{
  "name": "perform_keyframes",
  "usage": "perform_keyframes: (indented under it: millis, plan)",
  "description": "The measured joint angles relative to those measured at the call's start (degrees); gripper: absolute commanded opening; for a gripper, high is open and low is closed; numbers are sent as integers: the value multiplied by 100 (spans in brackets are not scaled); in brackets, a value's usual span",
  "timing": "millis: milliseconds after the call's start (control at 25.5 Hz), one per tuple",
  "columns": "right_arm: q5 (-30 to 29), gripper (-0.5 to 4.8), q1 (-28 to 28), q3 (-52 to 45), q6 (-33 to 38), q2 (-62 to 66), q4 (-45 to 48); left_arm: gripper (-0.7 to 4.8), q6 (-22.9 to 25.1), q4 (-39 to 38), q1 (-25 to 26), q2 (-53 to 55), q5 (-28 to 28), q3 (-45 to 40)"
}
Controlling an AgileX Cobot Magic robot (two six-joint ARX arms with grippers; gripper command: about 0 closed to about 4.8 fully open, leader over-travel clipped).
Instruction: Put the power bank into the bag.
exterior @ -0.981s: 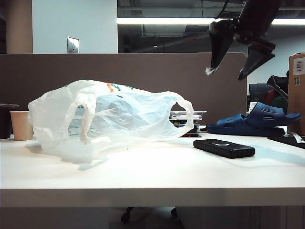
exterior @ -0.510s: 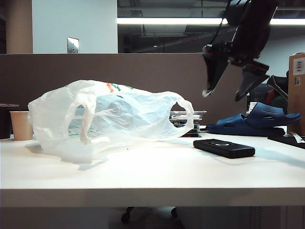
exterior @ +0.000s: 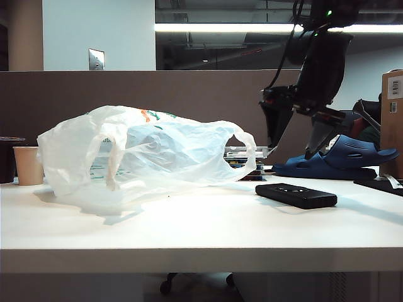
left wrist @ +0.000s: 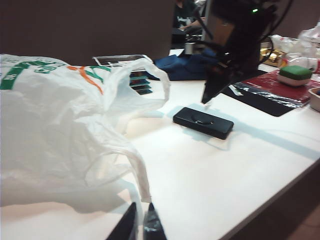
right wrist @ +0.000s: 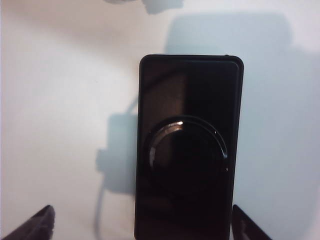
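Observation:
The power bank [exterior: 296,195], a flat black slab with a round glossy mark, lies on the white table [exterior: 201,233] right of the bag. My right gripper [exterior: 291,151] hangs open just above it, pointing down. In the right wrist view the power bank [right wrist: 187,150] lies lengthwise between the two spread fingertips of the right gripper [right wrist: 142,226], not touching them. The bag [exterior: 145,151], white, translucent and crumpled, lies on its side with its loop handles toward the power bank. My left gripper [left wrist: 140,226] is shut and holds nothing, well above the table by a bag [left wrist: 55,130] handle.
A beige paper cup [exterior: 28,165] stands at the far left. A blue sandal [exterior: 340,160] lies behind the power bank, with a cardboard box [exterior: 392,119] at the right edge. A brown partition [exterior: 189,94] runs behind the table. A red mat [left wrist: 280,87] carries a green block [left wrist: 295,74].
My right gripper has come down and slightly left from high above the table to just over the power bank, still open. Bag and power bank have not moved.

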Motion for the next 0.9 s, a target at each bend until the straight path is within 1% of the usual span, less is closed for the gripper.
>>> perform_keyframes:
  millis: [314, 471, 589, 902]
  plan:
    - [295, 479, 39, 0, -24, 306, 251, 20, 0, -87, 0, 0, 92, 0]
    - [328, 479, 39, 0, -24, 417, 350, 20, 0, -127, 0, 2, 144, 0]
    - [527, 479, 50, 0, -28, 459, 444, 20, 0, -149, 0, 0, 149, 0]
    - [551, 479, 138, 0, -37, 573, 645, 21, 0, -149, 0, 0, 149, 0]
